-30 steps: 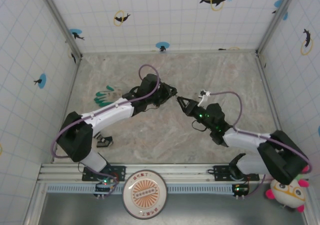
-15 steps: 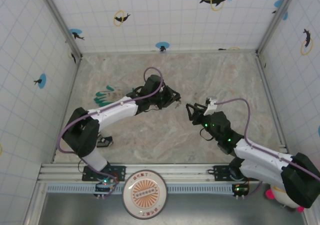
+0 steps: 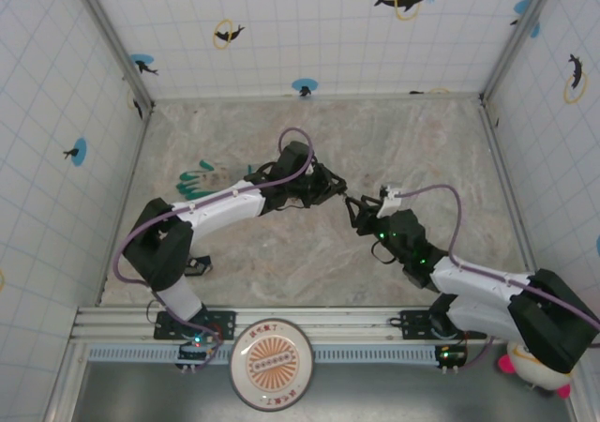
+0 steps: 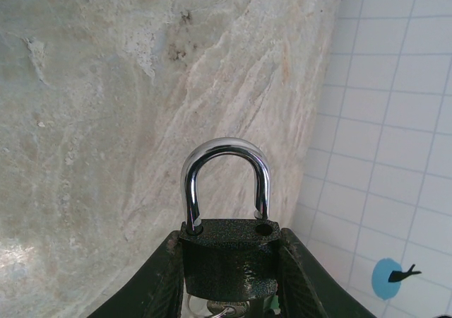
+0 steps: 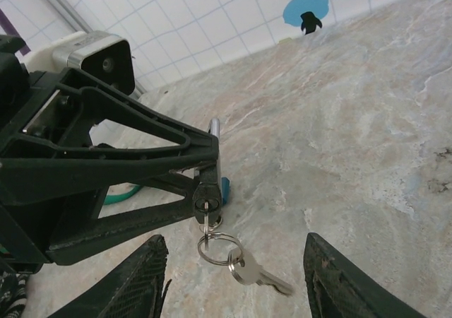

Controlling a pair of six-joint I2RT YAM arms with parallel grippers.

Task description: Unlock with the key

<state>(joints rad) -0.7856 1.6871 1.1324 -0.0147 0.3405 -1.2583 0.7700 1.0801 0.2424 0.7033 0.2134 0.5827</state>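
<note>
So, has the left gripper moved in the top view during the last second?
Yes. The left gripper, shut on the padlock, has gone to the right and a little toward the near edge, farther from the green-fingered glove.

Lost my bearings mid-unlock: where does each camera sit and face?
Top external: above and behind, looking down on the table; left arm, right arm, left pincer and right pincer nearly meeting.
Left wrist: on the left arm, looking past its fingers at the clamped padlock and wall.
Right wrist: on the right arm, facing the left pincer; own open fingers at bottom.
Shared: both wrist views show the padlock; the right adds keys hanging beneath.
</note>
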